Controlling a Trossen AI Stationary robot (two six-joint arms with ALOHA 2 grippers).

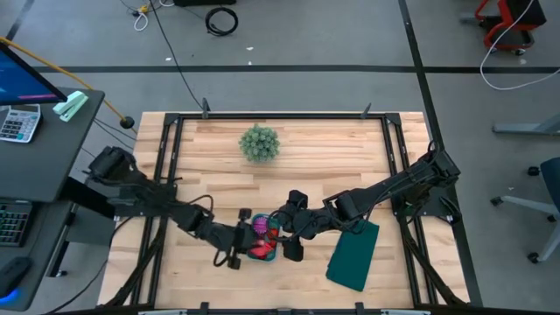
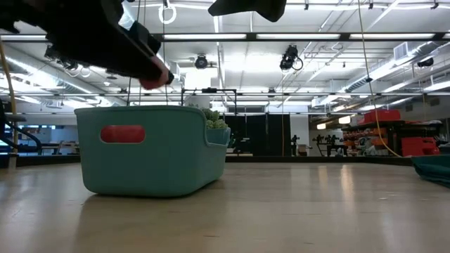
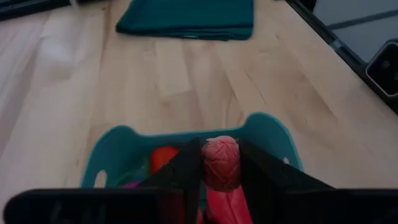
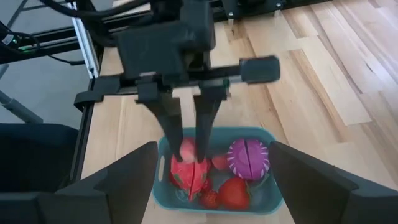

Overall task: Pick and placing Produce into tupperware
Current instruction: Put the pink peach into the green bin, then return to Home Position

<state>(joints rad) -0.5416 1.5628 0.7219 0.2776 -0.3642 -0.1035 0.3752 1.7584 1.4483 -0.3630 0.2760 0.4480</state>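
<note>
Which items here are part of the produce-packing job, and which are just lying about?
Job: teal tub; red pieces and purple piece inside; pink piece held by left gripper; right gripper, open.
Idle: spiky green plant; dark-green slab.

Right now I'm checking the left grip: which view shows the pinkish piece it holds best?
The left wrist view: the pinkish piece fills the gap between the left gripper's fingers above the tupperware. Right wrist view shows it partly; high and low views barely.

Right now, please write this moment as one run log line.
left gripper: shut on pinkish round toy fruit, above teal plastic tub | right gripper: open, beside tub
</note>
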